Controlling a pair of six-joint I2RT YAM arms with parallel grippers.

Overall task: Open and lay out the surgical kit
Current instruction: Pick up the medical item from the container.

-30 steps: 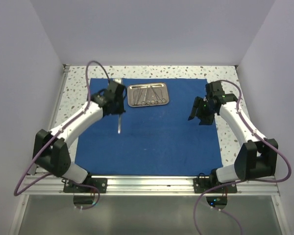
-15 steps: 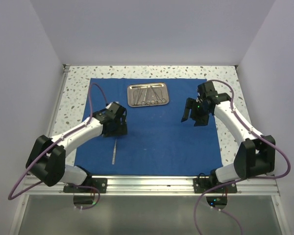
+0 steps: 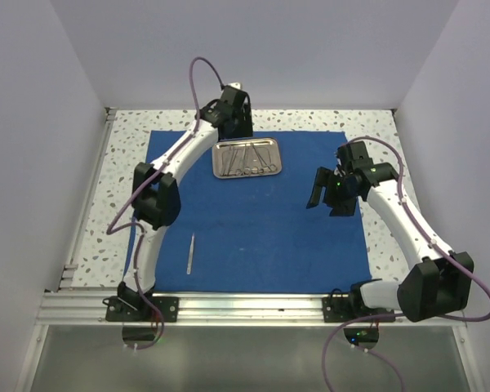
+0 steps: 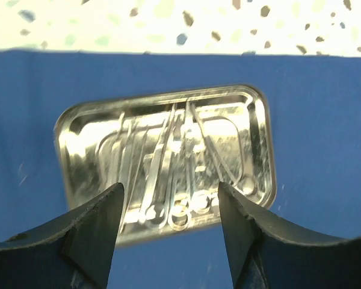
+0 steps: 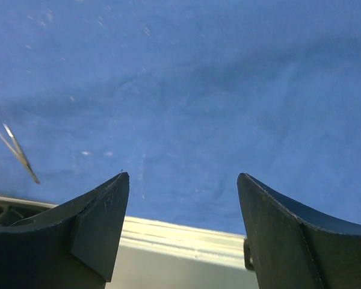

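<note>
The surgical kit lies opened out: a royal-blue cloth (image 3: pixel 261 220) is spread flat, with a shiny steel tray (image 3: pixel 246 158) at its back middle holding several slim instruments. One pair of steel tweezers (image 3: pixel 191 253) lies alone on the cloth near the front left. My left gripper (image 3: pixel 235 122) hovers above the tray's back, open and empty; in the left wrist view the tray (image 4: pixel 162 158) shows between its fingers (image 4: pixel 102 217). My right gripper (image 3: pixel 331 196) hangs open over the cloth's right side, holding nothing; its wrist view shows the tweezers (image 5: pixel 18 153) far left.
Speckled tabletop (image 3: pixel 131 139) frames the cloth on the left, back and right. An aluminium rail (image 3: pixel 245 306) runs along the near edge, also seen as the rail (image 5: pixel 180 238) in the right wrist view. White walls enclose the sides and back.
My left gripper opened and left the tweezers on the cloth's front left, then swung back over the tray. The right gripper shifted slightly and stayed open.
</note>
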